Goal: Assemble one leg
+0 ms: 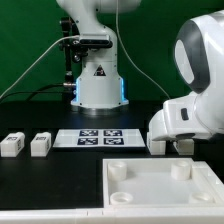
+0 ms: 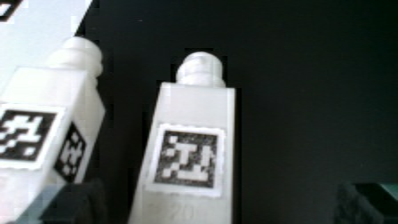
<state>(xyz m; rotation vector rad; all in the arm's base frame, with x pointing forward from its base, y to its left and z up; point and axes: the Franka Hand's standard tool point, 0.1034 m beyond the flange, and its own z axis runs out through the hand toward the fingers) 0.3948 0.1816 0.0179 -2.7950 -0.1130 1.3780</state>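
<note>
In the wrist view, two white legs lie side by side on the black table, each with a rounded peg end and a black-and-white tag facing up. One leg (image 2: 196, 140) lies between my fingers. The other leg (image 2: 54, 115) lies just beside it, outside the jaws. My gripper (image 2: 222, 205) is open and low over the middle leg. One dark finger (image 2: 71, 205) is close to this leg and the other finger (image 2: 374, 200) stands well away from it. In the exterior view, my arm's white wrist (image 1: 185, 115) hides the fingers above these legs (image 1: 157, 143).
Two more legs (image 1: 12, 144) (image 1: 40, 144) lie at the exterior view's left. The marker board (image 1: 97, 138) lies in the middle, in front of the robot base (image 1: 97, 85). The large white panel (image 1: 150, 195) with round corner sockets lies in front.
</note>
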